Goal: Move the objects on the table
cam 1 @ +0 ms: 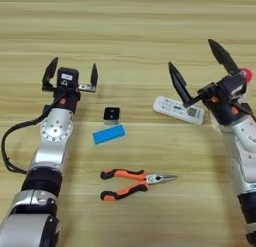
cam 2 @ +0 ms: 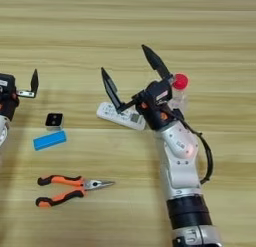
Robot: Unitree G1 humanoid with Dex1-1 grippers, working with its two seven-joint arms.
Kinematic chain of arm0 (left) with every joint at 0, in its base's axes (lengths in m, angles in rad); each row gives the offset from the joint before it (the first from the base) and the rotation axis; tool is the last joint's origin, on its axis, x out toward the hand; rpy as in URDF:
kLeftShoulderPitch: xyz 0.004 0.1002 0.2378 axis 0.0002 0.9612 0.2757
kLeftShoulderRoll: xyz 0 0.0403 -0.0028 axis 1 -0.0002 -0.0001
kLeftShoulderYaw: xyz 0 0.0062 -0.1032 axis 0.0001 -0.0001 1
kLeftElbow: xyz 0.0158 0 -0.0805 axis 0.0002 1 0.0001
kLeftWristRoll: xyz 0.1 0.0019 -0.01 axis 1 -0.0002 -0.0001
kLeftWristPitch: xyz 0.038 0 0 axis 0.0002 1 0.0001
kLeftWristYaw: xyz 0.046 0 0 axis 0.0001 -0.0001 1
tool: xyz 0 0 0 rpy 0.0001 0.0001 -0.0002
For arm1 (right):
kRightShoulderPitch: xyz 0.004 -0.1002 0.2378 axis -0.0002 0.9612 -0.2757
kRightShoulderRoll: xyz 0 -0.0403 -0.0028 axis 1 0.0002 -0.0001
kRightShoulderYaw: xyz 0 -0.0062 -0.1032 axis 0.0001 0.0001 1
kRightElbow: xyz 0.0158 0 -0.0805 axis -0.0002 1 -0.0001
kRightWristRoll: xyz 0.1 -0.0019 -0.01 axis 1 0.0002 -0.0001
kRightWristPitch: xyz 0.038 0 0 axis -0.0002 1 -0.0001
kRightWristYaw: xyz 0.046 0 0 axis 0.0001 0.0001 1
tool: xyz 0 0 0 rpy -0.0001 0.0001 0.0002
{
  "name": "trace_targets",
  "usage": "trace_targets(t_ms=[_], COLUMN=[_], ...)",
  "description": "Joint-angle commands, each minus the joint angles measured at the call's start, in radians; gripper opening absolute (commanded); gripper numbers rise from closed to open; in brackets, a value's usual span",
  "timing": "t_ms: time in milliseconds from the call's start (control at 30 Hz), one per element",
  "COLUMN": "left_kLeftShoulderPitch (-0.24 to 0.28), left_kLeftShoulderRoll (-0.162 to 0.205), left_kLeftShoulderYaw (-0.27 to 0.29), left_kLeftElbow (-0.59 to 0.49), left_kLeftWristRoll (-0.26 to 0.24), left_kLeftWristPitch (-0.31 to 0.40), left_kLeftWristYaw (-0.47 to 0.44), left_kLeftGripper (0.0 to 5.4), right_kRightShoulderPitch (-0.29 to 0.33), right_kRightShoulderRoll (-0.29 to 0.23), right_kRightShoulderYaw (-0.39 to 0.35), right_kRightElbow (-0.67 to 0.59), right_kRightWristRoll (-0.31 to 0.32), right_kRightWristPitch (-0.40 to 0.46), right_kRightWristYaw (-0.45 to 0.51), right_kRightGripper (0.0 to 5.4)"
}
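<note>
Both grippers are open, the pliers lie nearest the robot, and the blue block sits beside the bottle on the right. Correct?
One slip: the blue block lies just below the small black-and-white cube, left of centre, far from the red-capped bottle, as the left eye view shows. The left gripper and right gripper are open, and the pliers lie nearest the robot.

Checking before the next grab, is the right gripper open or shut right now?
Open. The right gripper has its two black fingers spread wide apart above the white remote control, with nothing held between them.

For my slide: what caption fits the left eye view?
Both open grippers, left and right, hover over a wooden table near orange-handled pliers.
</note>
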Motion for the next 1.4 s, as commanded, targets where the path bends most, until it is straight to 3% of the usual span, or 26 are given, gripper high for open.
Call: trace_targets(t_ms=[33, 300, 533, 633, 700, 833, 1233, 1400], left_kLeftShoulderPitch=[-0.014, -0.017, -0.017, -0.018, -0.017, -0.018, -0.023, -0.025], left_kLeftShoulderRoll=[0.010, 0.011, 0.011, 0.011, 0.012, 0.012, 0.011, 0.012], left_kLeftShoulderYaw=[0.002, 0.001, 0.001, 0.001, 0.001, 0.001, -0.001, -0.001], left_kLeftElbow=[0.011, 0.017, 0.019, 0.020, 0.020, 0.020, 0.030, 0.035], left_kLeftWristRoll=[0.002, 0.002, 0.002, 0.002, 0.002, 0.002, 0.002, 0.003], left_kLeftWristPitch=[-0.012, -0.017, -0.018, -0.018, -0.018, -0.018, -0.021, -0.022], left_kLeftWristYaw=[-0.002, -0.001, 0.000, 0.000, -0.001, -0.001, -0.001, -0.001], left_kLeftGripper=[5.40, 5.40, 5.40, 5.40, 5.40, 5.40, 5.40, 5.40], right_kRightShoulderPitch=[-0.036, -0.083, -0.107, -0.119, -0.118, -0.110, -0.061, -0.042], right_kRightShoulderRoll=[0.018, 0.051, 0.059, 0.057, 0.060, 0.053, 0.038, 0.029], right_kRightShoulderYaw=[-0.022, -0.095, -0.152, -0.179, -0.194, -0.189, -0.152, -0.134], right_kRightElbow=[0.046, 0.122, 0.138, 0.138, 0.123, 0.092, -0.034, -0.079], right_kRightWristRoll=[-0.052, -0.164, -0.263, -0.297, -0.302, -0.306, -0.256, -0.252], right_kRightWristPitch=[-0.109, -0.252, -0.246, -0.192, -0.107, -0.008, 0.345, 0.437], right_kRightWristYaw=[-0.069, -0.277, -0.449, -0.526, -0.570, -0.605, -0.569, -0.551], right_kRightGripper=[5.38, 5.38, 5.38, 5.38, 5.38, 5.38, 5.38, 5.38])
